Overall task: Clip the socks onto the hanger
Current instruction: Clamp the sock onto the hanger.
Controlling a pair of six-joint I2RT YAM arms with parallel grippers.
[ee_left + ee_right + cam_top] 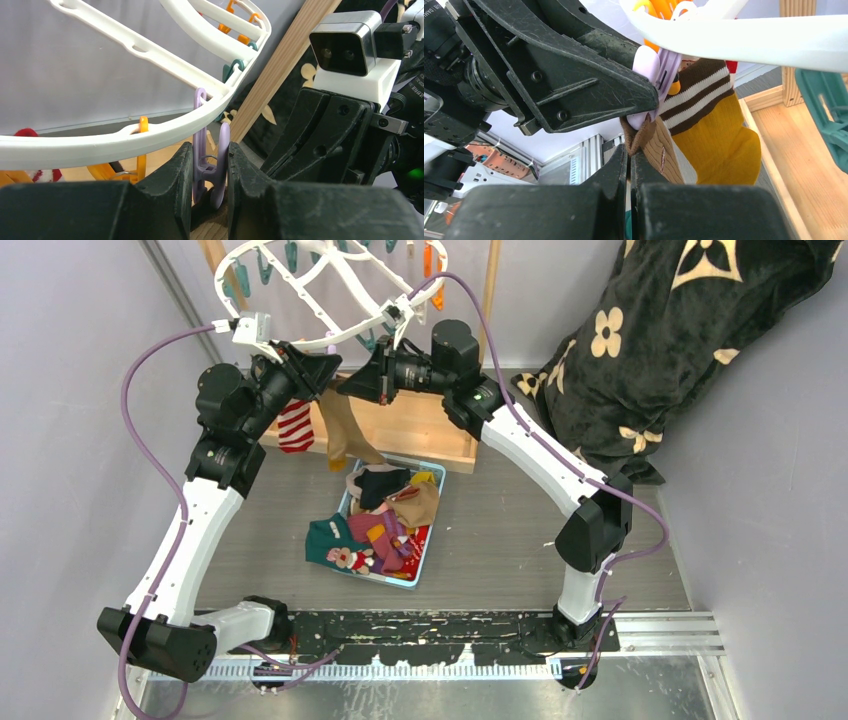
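We have the left gripper (210, 156) clamped on the lilac clip (200, 125), one finger pressed on each side of it. We judge this squeeze is meant to spread the clip's mouth so fabric can be fed in. The clip hangs from the rim of the hanger (125, 142), which crosses just above these fingers. The right gripper (629, 152) comes in from the opposite side with its fingers pressed together on the brown cuff of the tan sock (663, 155). The pinched edge stands just above the fingertips, right under the clip's lower end, and the ribbed leg falls away beside them. Gripping so near the edge leaves only a short lip to offer to the clip. We cannot tell whether that lip is inside the mouth yet. The sock looks limp and ribbed, tan with a darker brown top. Behind it, past the fingers, a mustard sock (719, 140) with brown and white bands already hangs from the rim. A red-white striped sock (295, 427) hangs below the left gripper. More socks (385, 525) lie heaped in the blue tray (428, 552), well below both grippers.
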